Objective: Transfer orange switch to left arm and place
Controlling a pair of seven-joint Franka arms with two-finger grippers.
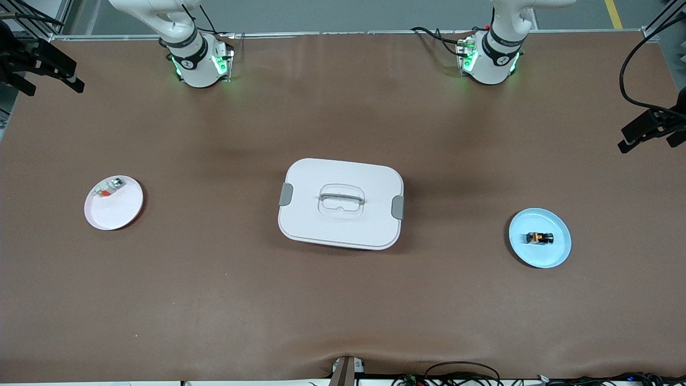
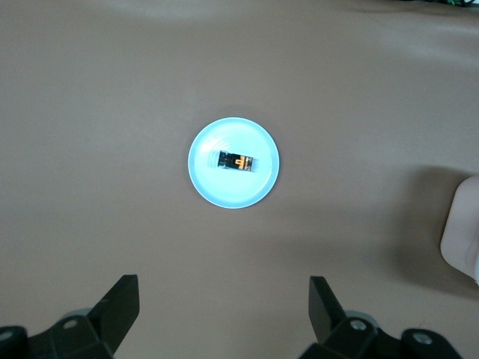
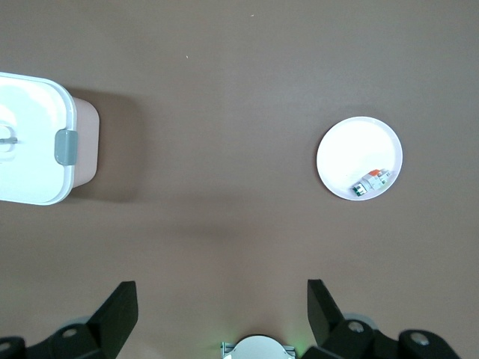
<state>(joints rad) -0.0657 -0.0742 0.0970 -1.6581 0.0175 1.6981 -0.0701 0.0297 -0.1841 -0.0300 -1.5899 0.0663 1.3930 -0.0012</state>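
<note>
Two white arms wait high over my brown tabletop (image 1: 343, 311). Centred sits the white rounded-rectangular lidded box (image 1: 341, 203). Left end effector (image 2: 224, 303) and right end effector (image 3: 222, 303) gape, empty. Orange-faced black cylindrical part (image 1: 539, 238) lies on the light-blue round plate (image 1: 554, 256), toward the left arm's end.

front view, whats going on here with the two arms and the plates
Nothing is being handled yet. A black part with an orange band lies on a light blue plate toward the left arm's end of the table, with the open left gripper high above it. The white box sits mid-table. A white plate toward the right arm's end holds the orange switch; the open right gripper hangs above the table near it.
</note>
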